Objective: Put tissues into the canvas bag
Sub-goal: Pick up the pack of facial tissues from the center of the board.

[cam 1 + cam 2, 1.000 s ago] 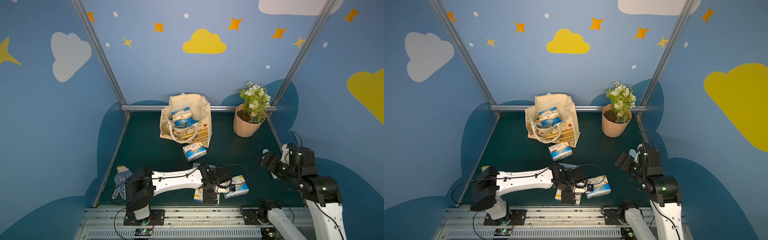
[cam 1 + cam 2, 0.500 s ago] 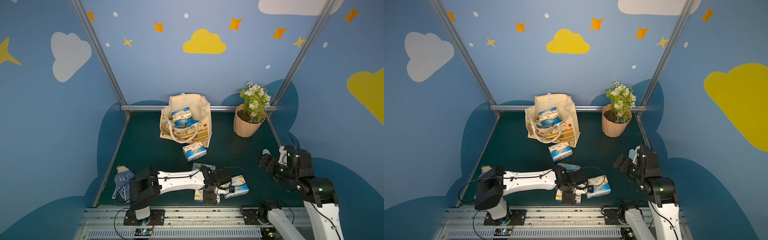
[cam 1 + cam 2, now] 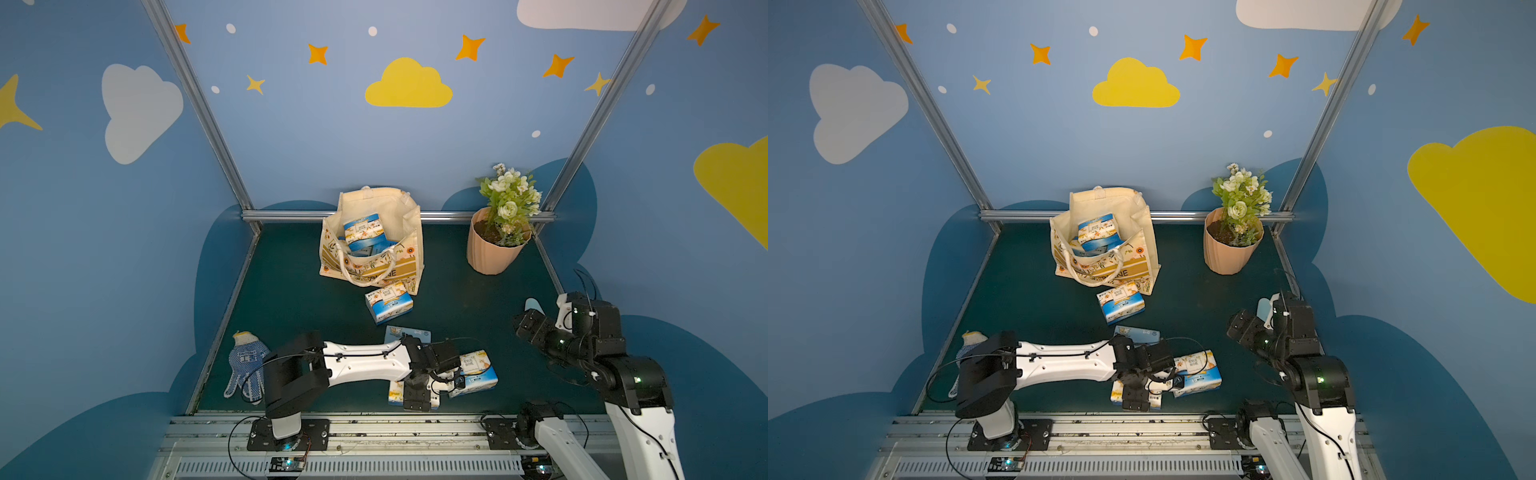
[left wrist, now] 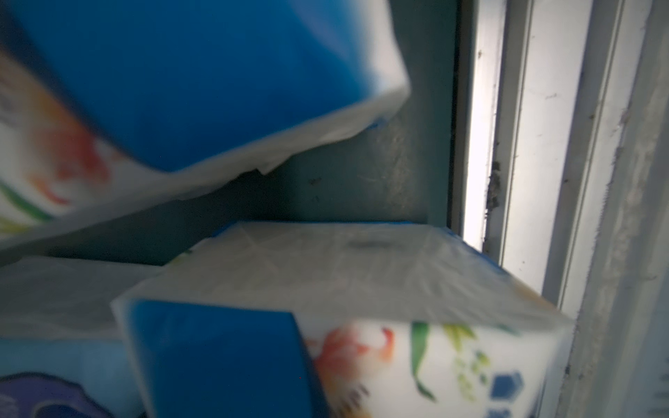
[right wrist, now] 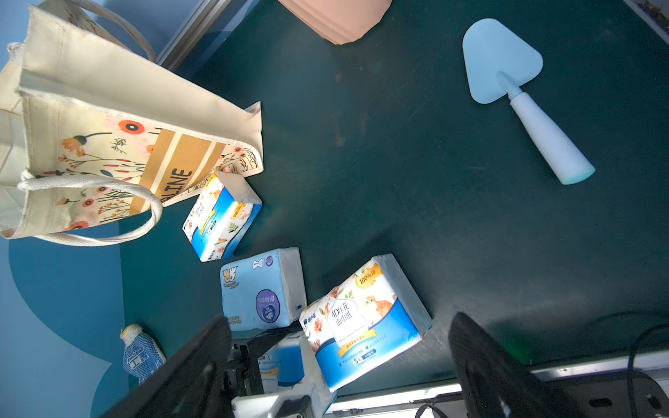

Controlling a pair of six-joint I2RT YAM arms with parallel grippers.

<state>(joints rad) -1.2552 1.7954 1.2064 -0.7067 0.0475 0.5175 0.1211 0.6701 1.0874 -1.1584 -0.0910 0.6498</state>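
At the front edge of the table [image 3: 299, 291] the left hand [image 3: 417, 400] hangs down over a blue-and-white tissue pack [image 3: 395, 392] and hides most of it. Whether this hand is clenched on the pack or released cannot be told, since the left wrist view shows only blurred wrappers close up. Just beside it, toward the right arm, a second floral pack [image 3: 478, 372] lies flat. A dotted glove [image 3: 245, 370] lies by the table's left edge. The right hand [image 3: 528, 328] hovers over the right side, apart from the packs, its fingers [image 5: 202, 354] spread wide and gripping nothing; a pale blue scoop [image 5: 506, 72] lies on the table near it. Farther back, a pale blue pack [image 3: 405, 333] with a purple emblem is partly covered by the left arm. Beyond it another floral pack [image 3: 388, 305] sits against the foot of the canvas bag [image 3: 399, 266]. The bag stands open near the back wall, with a pack inside [image 3: 365, 230] showing at its mouth. A peach flowerpot [image 3: 490, 253] stands to its right, apart.
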